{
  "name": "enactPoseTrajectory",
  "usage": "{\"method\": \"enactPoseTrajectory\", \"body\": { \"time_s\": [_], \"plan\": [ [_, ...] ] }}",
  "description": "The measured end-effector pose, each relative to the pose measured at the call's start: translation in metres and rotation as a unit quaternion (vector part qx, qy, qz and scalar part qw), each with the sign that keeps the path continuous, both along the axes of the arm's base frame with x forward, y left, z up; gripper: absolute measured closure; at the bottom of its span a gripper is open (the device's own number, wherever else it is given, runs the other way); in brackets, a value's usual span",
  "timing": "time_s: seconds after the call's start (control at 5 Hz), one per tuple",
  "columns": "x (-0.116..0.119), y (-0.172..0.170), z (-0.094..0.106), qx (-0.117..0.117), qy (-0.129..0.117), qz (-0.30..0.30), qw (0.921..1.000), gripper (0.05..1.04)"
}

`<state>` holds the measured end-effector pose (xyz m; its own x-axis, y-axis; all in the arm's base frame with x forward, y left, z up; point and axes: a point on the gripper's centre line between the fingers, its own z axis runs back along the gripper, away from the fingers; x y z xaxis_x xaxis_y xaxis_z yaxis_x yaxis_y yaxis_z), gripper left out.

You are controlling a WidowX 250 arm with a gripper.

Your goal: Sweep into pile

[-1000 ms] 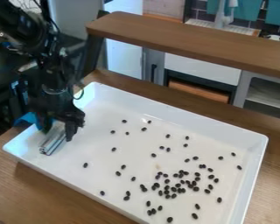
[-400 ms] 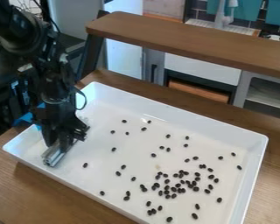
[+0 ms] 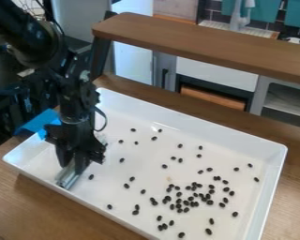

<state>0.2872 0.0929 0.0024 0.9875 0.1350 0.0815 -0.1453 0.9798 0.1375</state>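
Beans, dark and oval, lie strewn across your white tray on the counter, bunched thickest toward its right end; at the left, you have the tool clamped on a silvery bar.

My gripper has a dull, matt finish, like hard plastic, while the bar shines like bare metal. I see a smooth, glossy tray that looks plastic, smooth-looking beans, a bench with wood grain, a smooth wooden shelf and a soft cloth.
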Motion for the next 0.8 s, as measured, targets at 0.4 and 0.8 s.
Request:
{"method": "enactPoseTrajectory", "body": {
  "time_s": [0.4, 0.8],
  "plan": [
    [-0.002, -0.031, -0.004, 0.012, -0.003, -0.017, 0.9998, 0.745],
    [-0.006, -0.072, -0.002, -0.005, 0.016, -0.013, 0.9998, 0.745]
  ]
}}
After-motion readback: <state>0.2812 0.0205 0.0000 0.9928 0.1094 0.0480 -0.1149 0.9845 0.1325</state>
